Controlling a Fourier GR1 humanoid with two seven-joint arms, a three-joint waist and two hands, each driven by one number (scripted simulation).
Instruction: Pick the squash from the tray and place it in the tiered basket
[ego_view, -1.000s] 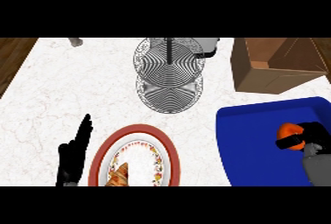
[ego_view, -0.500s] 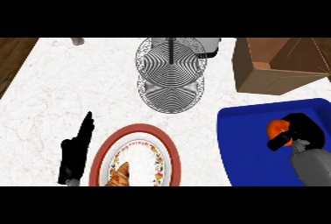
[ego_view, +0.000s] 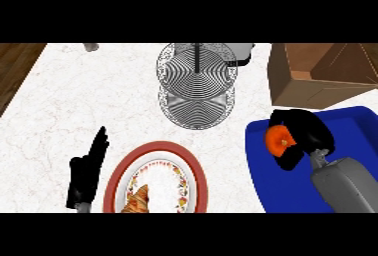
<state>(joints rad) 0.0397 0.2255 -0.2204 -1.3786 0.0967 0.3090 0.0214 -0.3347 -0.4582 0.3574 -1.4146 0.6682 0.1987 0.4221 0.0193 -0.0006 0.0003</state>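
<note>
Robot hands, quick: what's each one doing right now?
Left robot hand: open, fingers straight, holding nothing.
Right robot hand: curled round the round orange squash over the blue tray.

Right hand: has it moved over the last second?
Yes. The right hand, curled round the squash, has shifted up-view and leftward over the blue tray, toward the tiered basket.

Right hand (ego_view: 304, 131) now curled round squash (ego_view: 278, 139) — shifted leftward.
</note>
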